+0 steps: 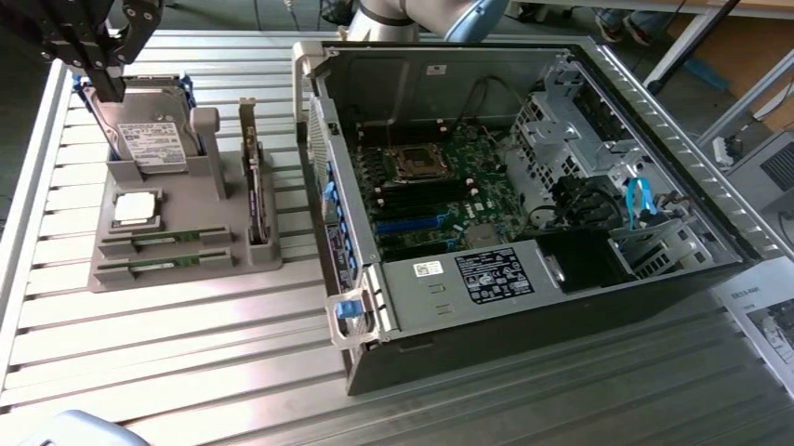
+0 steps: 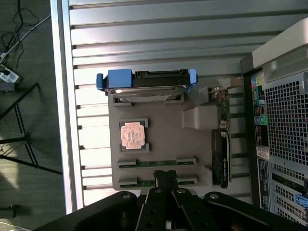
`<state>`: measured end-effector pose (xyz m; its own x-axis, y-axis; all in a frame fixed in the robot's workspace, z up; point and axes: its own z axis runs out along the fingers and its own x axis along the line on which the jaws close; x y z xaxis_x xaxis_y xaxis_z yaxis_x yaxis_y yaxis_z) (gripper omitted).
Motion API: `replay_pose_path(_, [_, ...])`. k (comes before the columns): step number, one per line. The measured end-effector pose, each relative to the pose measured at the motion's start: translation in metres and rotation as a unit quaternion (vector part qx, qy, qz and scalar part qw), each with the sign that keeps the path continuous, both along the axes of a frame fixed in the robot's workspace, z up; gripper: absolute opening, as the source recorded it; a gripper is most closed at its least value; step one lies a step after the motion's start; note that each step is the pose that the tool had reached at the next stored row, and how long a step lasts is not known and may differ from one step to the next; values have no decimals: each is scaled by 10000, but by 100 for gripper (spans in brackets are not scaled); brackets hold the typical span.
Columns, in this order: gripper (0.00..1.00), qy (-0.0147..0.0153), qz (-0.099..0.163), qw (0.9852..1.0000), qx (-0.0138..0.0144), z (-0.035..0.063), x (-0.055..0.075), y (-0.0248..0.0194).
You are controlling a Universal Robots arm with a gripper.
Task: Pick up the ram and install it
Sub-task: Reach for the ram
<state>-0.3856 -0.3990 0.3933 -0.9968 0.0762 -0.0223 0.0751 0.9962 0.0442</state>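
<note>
Two ram sticks [image 1: 162, 240] [image 2: 156, 162] lie side by side in slots at the front of a grey holder [image 1: 186, 279] [image 2: 163, 139]; they are slim green boards. The second ram [image 1: 159, 265] [image 2: 130, 182] is the one nearer the holder's edge. My gripper [image 1: 110, 91] [image 2: 166, 177] hangs high above the holder, shut, with nothing between its fingers. In the wrist view its tips overlap the middle of the second ram. The open computer case [image 1: 522, 158] stands at the exterior view's right, its motherboard [image 1: 422, 195] showing dark and blue slots.
The holder also carries a hard drive [image 1: 155, 139] [image 2: 147, 82] with blue rails, a square processor chip [image 1: 134, 206] [image 2: 132, 134] and an upright expansion card [image 1: 255, 186] [image 2: 224, 144]. The slatted metal table [image 1: 186, 362] ends at a rail at the exterior view's left.
</note>
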Motion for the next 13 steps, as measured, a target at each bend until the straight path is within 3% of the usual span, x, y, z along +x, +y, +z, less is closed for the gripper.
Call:
replay_pose_path(8, [10, 1, -1, 10000, -1, 1, -1, -1])
replay_pose_path(13, [10, 0, 0, 10000, 0, 0, 0, -48])
